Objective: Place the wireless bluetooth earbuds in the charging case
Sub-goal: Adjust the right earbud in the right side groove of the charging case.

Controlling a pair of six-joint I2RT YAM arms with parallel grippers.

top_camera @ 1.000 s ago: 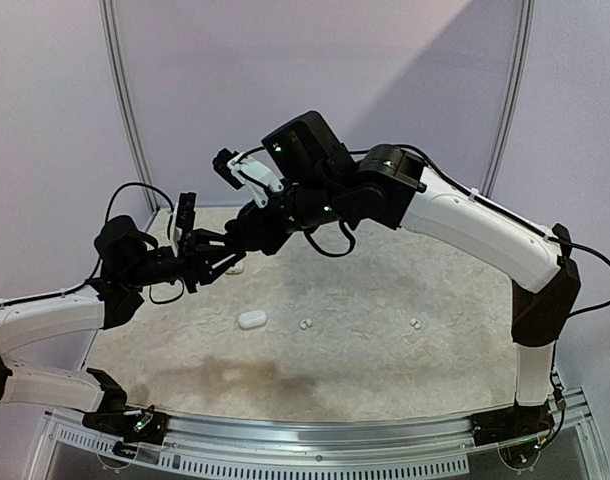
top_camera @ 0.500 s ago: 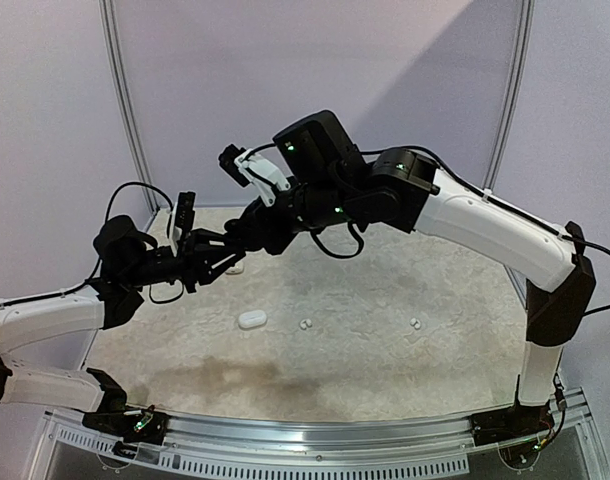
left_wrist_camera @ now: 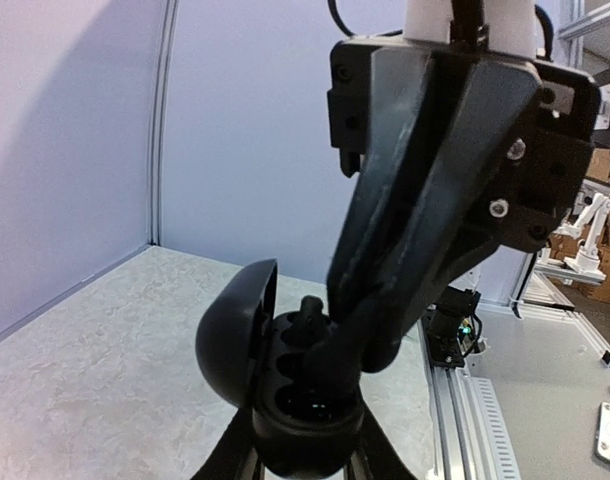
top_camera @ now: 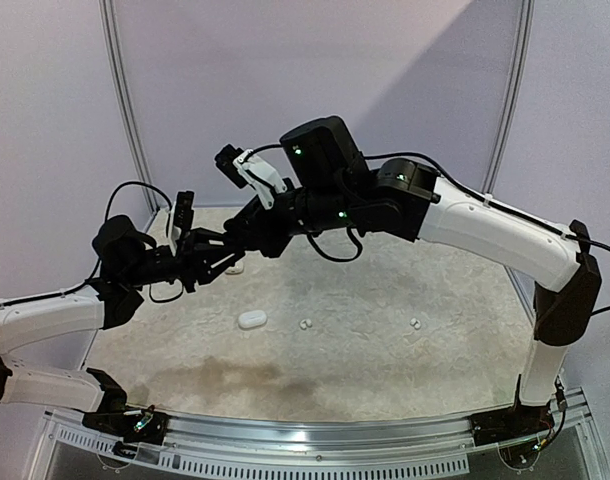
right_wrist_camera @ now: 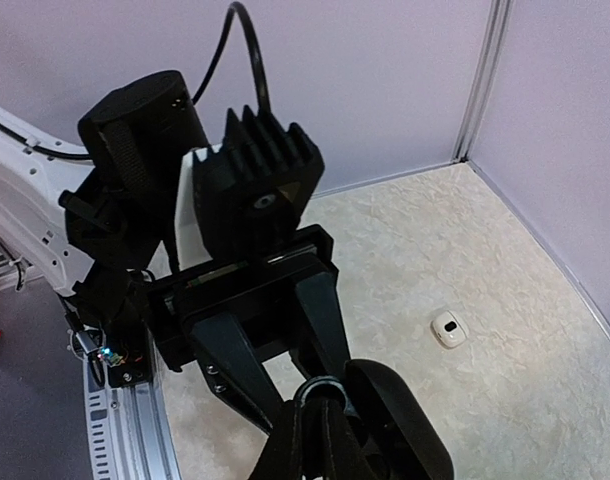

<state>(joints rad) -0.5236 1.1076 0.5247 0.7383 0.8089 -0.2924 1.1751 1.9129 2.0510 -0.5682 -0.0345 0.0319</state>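
Grip low on the black charging case (left_wrist_camera: 285, 425), at the middle bottom of the left wrist view: left gripper (left_wrist_camera: 303, 458) clamped on it, one finger at 7 o'clock of the body and one at 5 o'clock. Lid (left_wrist_camera: 235, 335) standing open at 9 o'clock, mouth facing 12 o'clock, long axis of the case roughly upright in that view.

Right gripper (left_wrist_camera: 332, 352) angled down from 1 o'clock, fingers pinched narrow with no gap showing, tips right at the case's wells. Black earbud (left_wrist_camera: 310, 308) at 11 o'clock of those tips, just beside them in the open mouth, stem up toward 12 o'clock with a slight lean. Cannot tell whether pinched by the tips or only touching them: black on black, edges lost. Wells mostly covered by the right fingers; underside of the case cut off by the frame edge.

From the right wrist, a small dark ring just above the right fingertips, too unclear to name, with the domed lid at 4 o'clock of it.

From above, both grippers meeting over the 10 o'clock part of the table (top_camera: 385, 360), held case hidden among black fingers. White case (top_camera: 251, 319) on the table at 5 o'clock of that meeting point; white earbud (top_camera: 305, 324) near it at 3 o'clock, far white earbud (top_camera: 415, 323) well apart, further along at 3 o'clock. Both too small for any heading.
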